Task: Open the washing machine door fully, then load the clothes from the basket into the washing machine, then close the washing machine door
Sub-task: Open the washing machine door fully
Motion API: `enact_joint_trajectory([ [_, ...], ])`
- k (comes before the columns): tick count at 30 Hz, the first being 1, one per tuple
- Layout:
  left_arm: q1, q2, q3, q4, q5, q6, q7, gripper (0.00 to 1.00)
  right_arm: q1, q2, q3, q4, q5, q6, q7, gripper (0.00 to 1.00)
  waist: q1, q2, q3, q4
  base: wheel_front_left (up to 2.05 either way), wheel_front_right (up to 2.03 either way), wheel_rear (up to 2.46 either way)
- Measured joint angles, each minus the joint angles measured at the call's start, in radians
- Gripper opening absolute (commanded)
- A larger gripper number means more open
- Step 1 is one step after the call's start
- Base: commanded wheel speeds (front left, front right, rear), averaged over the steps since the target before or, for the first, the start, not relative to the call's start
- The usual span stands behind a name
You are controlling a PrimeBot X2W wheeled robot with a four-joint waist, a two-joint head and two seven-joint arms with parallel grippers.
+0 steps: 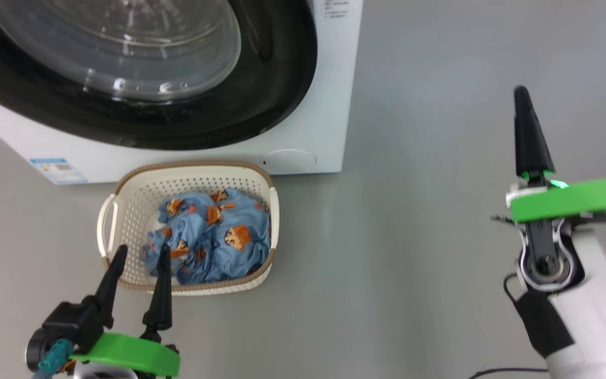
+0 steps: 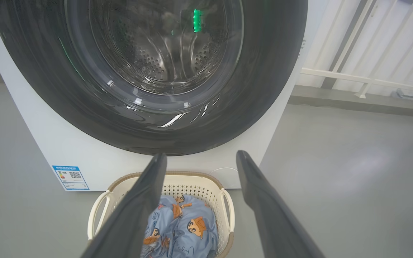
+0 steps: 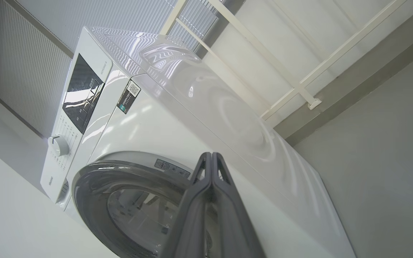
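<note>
Grey floor, smooth, slight sheen, soft pale light patch on it. Thin dark cable lies on the floor at the bottom edge of the head view. Frame of white bars, some slanted and one running across, stands against a pale wall. Dark grey strip runs along the wall's base where it meets the floor. Small grey item sits on that strip, too blurred to identify. Ribbed pale panel with fine close lines shows in the right wrist view.
</note>
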Motion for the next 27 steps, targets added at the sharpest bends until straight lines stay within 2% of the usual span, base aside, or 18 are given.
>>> enact_joint_trajectory([
  [3,-0.016,0.000,-0.010,-0.002,-0.010,0.000,0.000,1.00,-0.054,-0.030,0.046,0.015,0.152,0.000,0.029,0.00,0.0000,0.0000,0.019,0.011,0.00,0.00,0.00],
  [8,-0.042,-0.001,-0.034,-0.008,-0.015,0.000,0.000,1.00,-0.166,-0.084,0.092,0.023,0.317,0.000,0.094,0.00,0.0000,0.0000,0.059,0.028,0.00,0.00,0.00],
  [15,-0.086,-0.002,-0.054,-0.010,-0.031,0.000,0.000,1.00,-0.277,-0.129,0.135,0.037,0.449,0.000,0.184,0.00,0.0000,0.0000,0.113,0.061,0.00,0.00,0.00],
  [21,-0.108,-0.003,-0.069,-0.010,-0.046,0.000,0.000,1.00,-0.344,-0.147,0.149,0.057,0.564,0.000,0.335,0.00,0.0000,0.0000,0.147,0.093,0.00,0.00,0.00],
  [27,-0.124,-0.003,-0.077,-0.010,-0.050,0.000,0.000,1.00,-0.408,-0.162,0.116,0.090,0.645,0.000,0.488,0.00,0.0000,0.0000,0.178,0.121,0.00,0.00,0.00],
])
